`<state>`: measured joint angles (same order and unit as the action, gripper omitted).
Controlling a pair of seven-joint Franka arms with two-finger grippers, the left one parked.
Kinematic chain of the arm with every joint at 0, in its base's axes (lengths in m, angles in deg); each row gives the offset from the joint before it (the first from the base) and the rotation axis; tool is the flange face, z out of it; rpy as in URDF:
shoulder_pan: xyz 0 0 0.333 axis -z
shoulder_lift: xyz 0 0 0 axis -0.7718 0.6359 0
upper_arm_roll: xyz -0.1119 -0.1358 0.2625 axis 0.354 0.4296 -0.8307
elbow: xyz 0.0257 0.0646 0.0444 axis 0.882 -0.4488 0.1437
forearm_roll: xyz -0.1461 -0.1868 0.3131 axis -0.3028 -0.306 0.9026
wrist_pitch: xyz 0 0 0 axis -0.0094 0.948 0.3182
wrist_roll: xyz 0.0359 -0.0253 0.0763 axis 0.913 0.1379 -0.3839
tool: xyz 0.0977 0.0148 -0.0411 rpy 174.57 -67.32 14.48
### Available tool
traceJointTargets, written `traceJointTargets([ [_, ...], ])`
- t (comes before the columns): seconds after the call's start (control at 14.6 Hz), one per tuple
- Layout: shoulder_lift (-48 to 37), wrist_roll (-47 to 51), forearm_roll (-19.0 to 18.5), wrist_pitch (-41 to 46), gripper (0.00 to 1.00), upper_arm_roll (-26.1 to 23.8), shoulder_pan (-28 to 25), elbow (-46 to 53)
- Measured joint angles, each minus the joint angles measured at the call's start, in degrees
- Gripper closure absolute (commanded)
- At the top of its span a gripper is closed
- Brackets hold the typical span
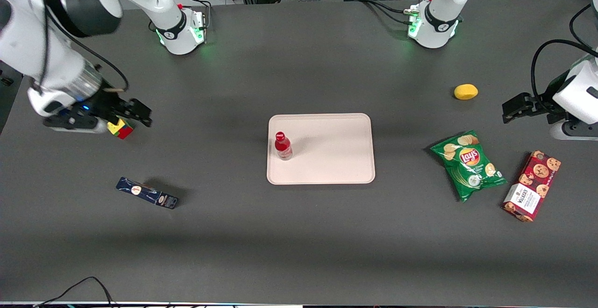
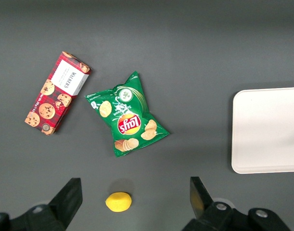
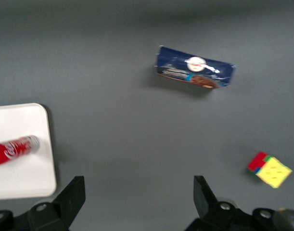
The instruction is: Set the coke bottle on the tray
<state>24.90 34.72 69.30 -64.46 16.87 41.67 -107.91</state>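
Observation:
The small red coke bottle (image 1: pixel 282 146) stands upright on the pale pinkish-beige tray (image 1: pixel 336 158), near the tray's edge toward the working arm's end. The right wrist view also shows the bottle (image 3: pixel 12 149) near the middle of the tray's short side. My right gripper (image 1: pixel 135 112) is open and empty, raised above the table toward the working arm's end, well away from the tray, with a coloured cube (image 1: pixel 120 128) far below. Its fingers (image 3: pixel 72 195) stand wide apart over bare table. The left wrist view shows an edge of the tray (image 2: pixel 267 130).
A dark blue oblong box (image 1: pixel 147 193) lies nearer the front camera than the gripper. A green chips bag (image 1: pixel 468 164), a red cookie box (image 1: pixel 532 186) and a yellow lemon (image 1: pixel 466 91) lie toward the parked arm's end.

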Motion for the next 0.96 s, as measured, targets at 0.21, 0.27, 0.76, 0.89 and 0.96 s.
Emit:
traceJointTargets([
  [0.21, -6.6, -9.3, 0.1, 2.2, 0.00, 7.0, 0.1, -3.1],
  [0.27, -7.7, -11.3, 0.1, 3.8, 0.00, 8.4, 0.1, -2.9],
  [0.76, -8.4, -13.2, -3.3, 10.6, 0.00, 8.2, -0.9, 2.2],
  [0.89, -7.9, -13.4, -4.4, 10.7, 0.00, 8.1, -1.0, 3.2],
  [0.96, -7.5, -13.5, -4.5, 10.7, 0.00, 8.1, -1.0, 3.7],
])
